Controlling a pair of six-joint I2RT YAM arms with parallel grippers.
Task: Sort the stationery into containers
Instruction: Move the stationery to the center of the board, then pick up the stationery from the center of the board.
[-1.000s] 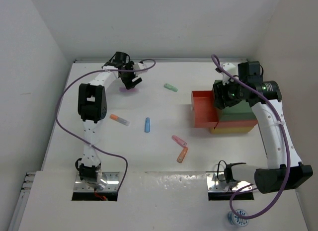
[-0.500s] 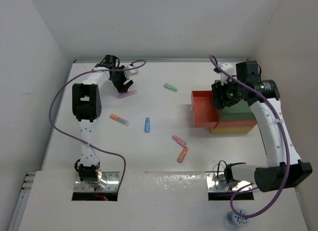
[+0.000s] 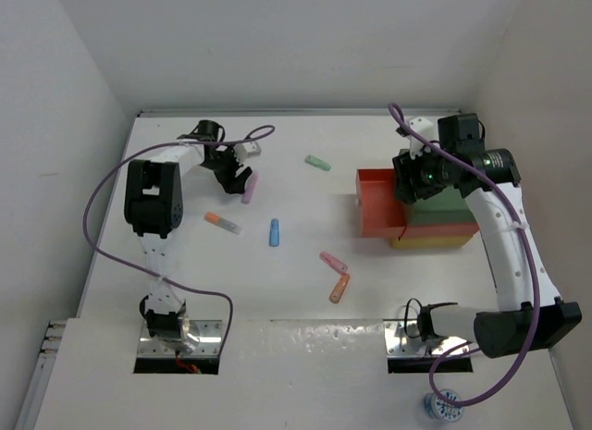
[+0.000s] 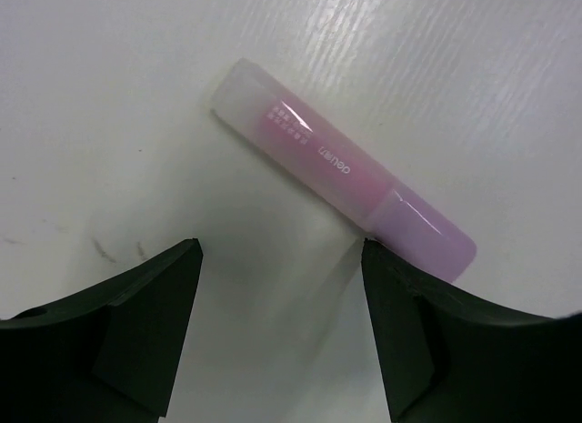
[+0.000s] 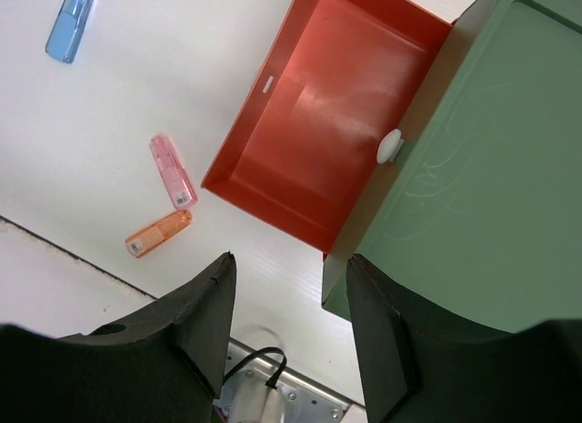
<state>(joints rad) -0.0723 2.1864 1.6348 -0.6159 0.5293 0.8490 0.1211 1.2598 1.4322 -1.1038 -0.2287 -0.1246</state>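
Note:
A pink-purple marker (image 3: 248, 188) lies flat on the table at the back left. My left gripper (image 3: 233, 176) is open and empty right beside it. In the left wrist view the marker (image 4: 336, 164) lies just beyond my left gripper (image 4: 282, 250), its purple end at the right fingertip (image 4: 382, 259). The containers stand at the right: a green tray (image 3: 453, 206) on top, a red-orange tray (image 3: 379, 203) pulled open and empty, and a yellow tray (image 3: 435, 238) below. My right gripper (image 3: 413, 176) hovers open above the red-orange tray (image 5: 318, 105) and the green tray (image 5: 473, 168).
Loose markers lie mid-table: mint green (image 3: 317, 162), orange with a white cap (image 3: 222, 223), blue (image 3: 275, 231), pink (image 3: 333, 262) and orange (image 3: 339, 288). The right wrist view shows the blue (image 5: 70, 23), pink (image 5: 173, 172) and orange (image 5: 158, 234) ones. Walls close the back and sides.
My left gripper has swung from the back edge toward the near right. The pink-purple marker has shifted nearer and turned more upright in the top view. The right arm has not moved.

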